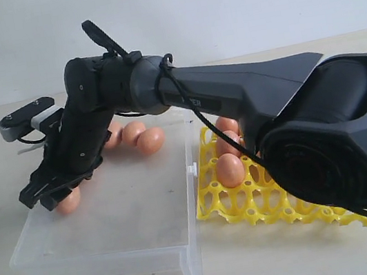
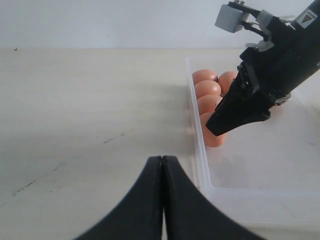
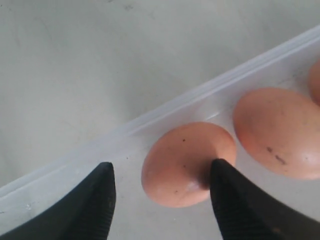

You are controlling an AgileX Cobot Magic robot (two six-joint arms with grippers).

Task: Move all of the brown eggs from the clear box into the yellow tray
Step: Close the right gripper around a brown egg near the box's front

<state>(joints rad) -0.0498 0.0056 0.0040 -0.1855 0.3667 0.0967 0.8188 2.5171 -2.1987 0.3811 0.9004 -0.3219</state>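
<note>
**Exterior view.** The right gripper (image 1: 54, 191) reaches across the middle to the lower left of the frame. It hangs inside the clear box (image 1: 114, 225), directly over the end egg (image 1: 70, 201) near the box's left wall. Other brown eggs (image 1: 134, 135) lie grouped at the box's far edge, upper centre-left, partly hidden by the arm. The yellow tray (image 1: 250, 204) sits just beside the box on its right, and at least three of its cups are filled.

**Right wrist view.** The fingers (image 3: 100, 205) are spread apart and straddle the end egg (image 3: 187, 162). The egg sits off-centre in the gap. It touches, or nearly touches, the finger on the side of the neighbouring egg (image 3: 277, 132), and open space remains toward the other finger, which lies next to the box wall. The egg's long axis appears to run roughly across the gap, along the closing line. No squeeze is evident.

**Left wrist view.** The left gripper (image 2: 162, 159) has its fingers pressed together with nothing between them. It is over the bare table (image 2: 75, 125) outside the box, well apart from the eggs.

**Judgement.** The right arm is the nearer one. The coming grasp turns on centring the egg between the fingers while keeping the free finger off the wall.
</note>
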